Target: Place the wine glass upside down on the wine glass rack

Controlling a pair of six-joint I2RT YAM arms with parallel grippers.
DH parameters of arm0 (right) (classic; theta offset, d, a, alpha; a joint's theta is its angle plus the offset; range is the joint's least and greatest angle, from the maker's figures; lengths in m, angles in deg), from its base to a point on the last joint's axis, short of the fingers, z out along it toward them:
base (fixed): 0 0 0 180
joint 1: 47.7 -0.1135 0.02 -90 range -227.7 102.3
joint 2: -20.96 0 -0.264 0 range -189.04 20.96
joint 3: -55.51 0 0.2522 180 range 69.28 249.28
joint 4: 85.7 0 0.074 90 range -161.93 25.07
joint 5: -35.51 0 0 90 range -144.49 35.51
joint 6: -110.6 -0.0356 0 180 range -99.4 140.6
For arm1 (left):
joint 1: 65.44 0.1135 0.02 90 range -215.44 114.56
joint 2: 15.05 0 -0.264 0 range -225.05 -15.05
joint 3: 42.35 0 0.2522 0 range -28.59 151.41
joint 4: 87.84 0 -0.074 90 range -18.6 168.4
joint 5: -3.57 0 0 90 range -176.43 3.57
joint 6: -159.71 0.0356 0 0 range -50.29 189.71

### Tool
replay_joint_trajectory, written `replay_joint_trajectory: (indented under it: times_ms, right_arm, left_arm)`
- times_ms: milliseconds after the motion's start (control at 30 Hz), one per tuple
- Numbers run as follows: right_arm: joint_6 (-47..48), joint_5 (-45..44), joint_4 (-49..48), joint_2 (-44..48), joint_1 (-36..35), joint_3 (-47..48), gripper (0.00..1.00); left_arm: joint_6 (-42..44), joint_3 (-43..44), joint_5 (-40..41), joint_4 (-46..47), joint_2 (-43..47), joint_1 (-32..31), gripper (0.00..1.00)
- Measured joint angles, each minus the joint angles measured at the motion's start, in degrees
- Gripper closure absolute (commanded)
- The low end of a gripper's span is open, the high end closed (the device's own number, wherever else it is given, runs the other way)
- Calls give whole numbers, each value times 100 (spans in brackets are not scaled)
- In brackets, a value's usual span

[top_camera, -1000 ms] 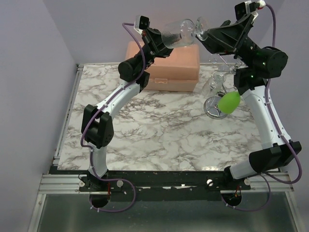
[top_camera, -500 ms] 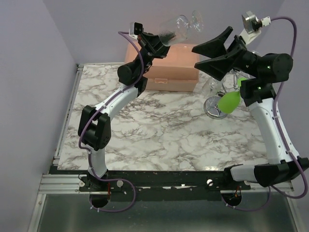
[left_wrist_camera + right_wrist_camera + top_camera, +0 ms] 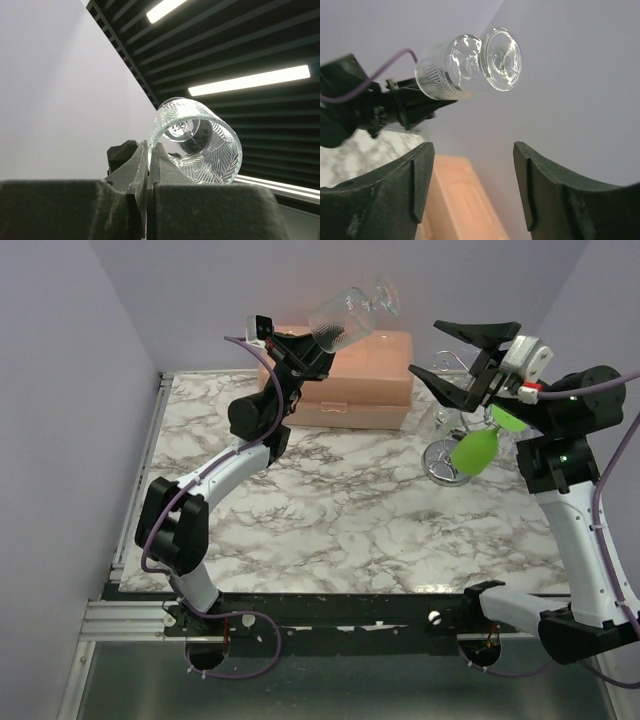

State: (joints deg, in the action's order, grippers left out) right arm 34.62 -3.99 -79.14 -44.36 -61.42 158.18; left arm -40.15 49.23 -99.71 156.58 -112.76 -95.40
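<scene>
One clear etched wine glass (image 3: 350, 312), fragile and slick, sits clamped by its bowl wall in left pincer (image 3: 318, 342); right pincer (image 3: 428, 350) gapes empty; stem probably safest hold.

No readable text, labels, brands or numbers anywhere.
</scene>
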Motion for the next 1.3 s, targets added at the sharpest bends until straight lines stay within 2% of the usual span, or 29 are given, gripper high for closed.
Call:
replay_joint_trajectory:
  times_ms: [100, 233, 267, 400, 633, 833, 933, 1133, 1300]
  right_arm:
    - [949, -446, -214, -66, -400, -260, 37]
    - [2291, -1207, -479, -153, -1408, -610, 41]
    - [2592, -1384, -557, -157, -1626, -706, 45]
    - [3449, -1967, -1021, -164, -2186, -1043, 49]
    - [4197, -2409, -1554, -46, -2297, -1283, 50]
    - [4671, -2616, -1871, 44, -2299, -1329, 55]
    - [4830, -2798, -2009, -48, -2299, -1325, 56]
    - [5056, -3042, -2039, -334, -2299, -1303, 63]
    - [5154, -3169, -2046, -450, -2299, -1161, 64]
  left_arm:
    - [92, -188, 129, 4, 98, -57, 100]
    - [188, -302, 308, -9, 107, -203, 100]
    - [199, -332, 348, -11, 107, -243, 100]
    - [229, -490, 505, 0, 107, -321, 100]
    - [258, -756, 702, -9, 107, -323, 100]
    - [258, -765, 769, -2, 107, -328, 100]
    - [258, -767, 772, -2, 107, -328, 100]
    - [254, -791, 778, -4, 107, -328, 100]
    - [251, -841, 820, -2, 107, -323, 100]
